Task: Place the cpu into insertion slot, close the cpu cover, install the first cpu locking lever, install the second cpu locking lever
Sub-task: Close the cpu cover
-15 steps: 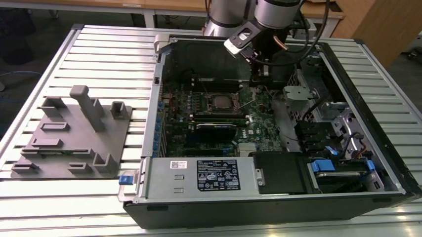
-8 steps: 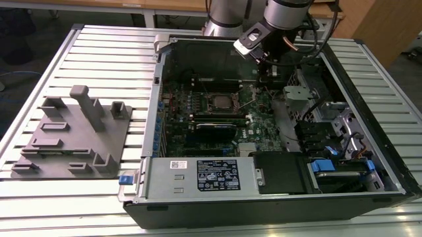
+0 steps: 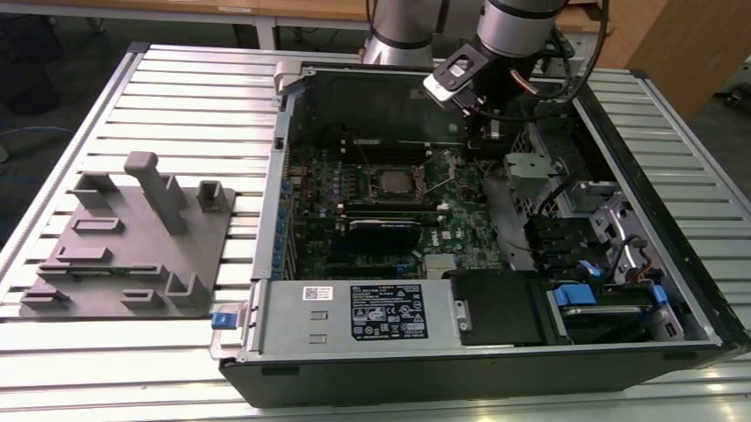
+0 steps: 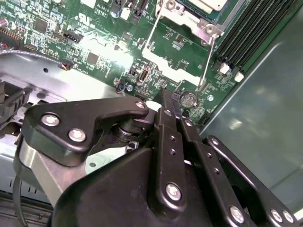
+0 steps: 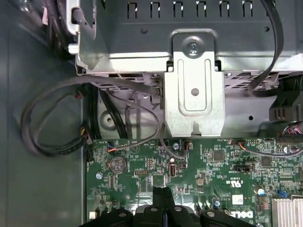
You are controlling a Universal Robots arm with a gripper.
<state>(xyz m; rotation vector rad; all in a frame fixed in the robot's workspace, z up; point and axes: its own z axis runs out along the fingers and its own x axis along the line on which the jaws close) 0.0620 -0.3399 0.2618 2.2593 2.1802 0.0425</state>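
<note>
An open computer case (image 3: 470,352) lies on a slatted metal tabletop (image 3: 176,97). One robot arm (image 3: 516,26) reaches down into its far end.

The exterior view shows the cpu (image 3: 396,182), a pale square sitting in the insertion slot (image 3: 396,170) mid-board, well apart from the arm. The second wrist view shows the cpu cover (image 4: 189,20) at that slot and two thin wire levers (image 4: 154,33) (image 4: 209,61); I cannot tell whether they are latched.

Both wrist views show the pincer (image 5: 163,194) (image 4: 165,97) with its tips together and nothing seen between them, just above the green board near one coin battery (image 5: 117,164). The first wrist view adds one silver bracket (image 5: 194,85).

One grey fixture block (image 3: 129,255) rests at the exterior view's left. Wooden furniture stands behind.
</note>
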